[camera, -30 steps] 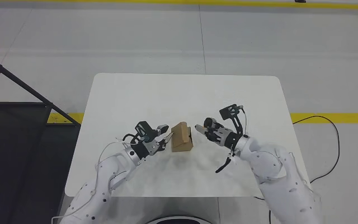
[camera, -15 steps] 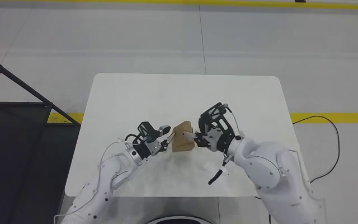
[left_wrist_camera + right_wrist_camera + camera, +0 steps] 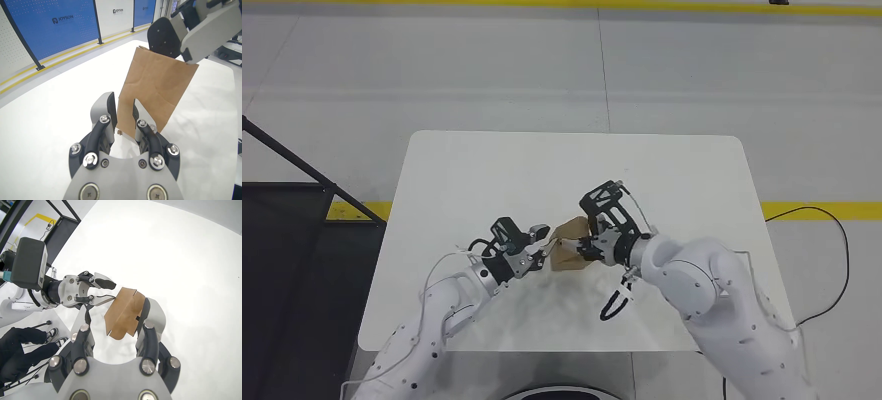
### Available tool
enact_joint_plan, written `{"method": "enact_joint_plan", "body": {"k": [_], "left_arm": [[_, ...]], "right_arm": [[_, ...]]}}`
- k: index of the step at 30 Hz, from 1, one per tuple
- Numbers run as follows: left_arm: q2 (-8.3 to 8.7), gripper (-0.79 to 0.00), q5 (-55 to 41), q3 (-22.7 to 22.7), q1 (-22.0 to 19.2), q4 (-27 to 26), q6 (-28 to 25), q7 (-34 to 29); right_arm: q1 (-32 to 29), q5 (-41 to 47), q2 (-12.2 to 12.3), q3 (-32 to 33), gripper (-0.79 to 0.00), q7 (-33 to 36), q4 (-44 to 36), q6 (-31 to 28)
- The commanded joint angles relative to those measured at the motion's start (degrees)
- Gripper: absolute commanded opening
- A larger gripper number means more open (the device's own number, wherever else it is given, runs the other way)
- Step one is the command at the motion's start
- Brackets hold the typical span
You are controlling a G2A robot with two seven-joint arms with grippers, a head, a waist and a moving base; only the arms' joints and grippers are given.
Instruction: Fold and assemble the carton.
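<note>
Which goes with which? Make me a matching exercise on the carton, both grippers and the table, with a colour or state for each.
1. carton
2. left gripper
3. right gripper
4. table

A. white, rounded corners
B. open, fingers at the carton's side edge
C. brown, standing on the table
D. open, fingers around the carton's top end

Pairs: 1-C, 2-B, 3-D, 4-A

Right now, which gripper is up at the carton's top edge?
The right gripper: its black pad meets the standing brown carton's top edge. The left gripper is at the carton's side edge, well above the table.
</note>
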Motion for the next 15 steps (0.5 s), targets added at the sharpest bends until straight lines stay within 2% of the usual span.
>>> {"method": "enact_joint_plan", "body": {"k": [1,8,15], "left_arm": [[0.0,-0.462,0.04,0.03,-0.04,0.07,-0.02,0.04],[-0.01,-0.465,0.05,0.04,-0.08,0.14,-0.03,0.09],[-0.03,-0.465,0.04,0.14,-0.14,0.27,-0.09,0.23]], "right_arm": [[-0.31,-1.06,-0.05,0.04,-0.256,-1.93,-0.54,0.71],[-2.93,-3.3,0.2,0.93,-0.277,-3.69,-3.85,1.27],[-2.7,-4.52,0.11,0.06,-0.256,-1.0,-4.03,1.83]]}}
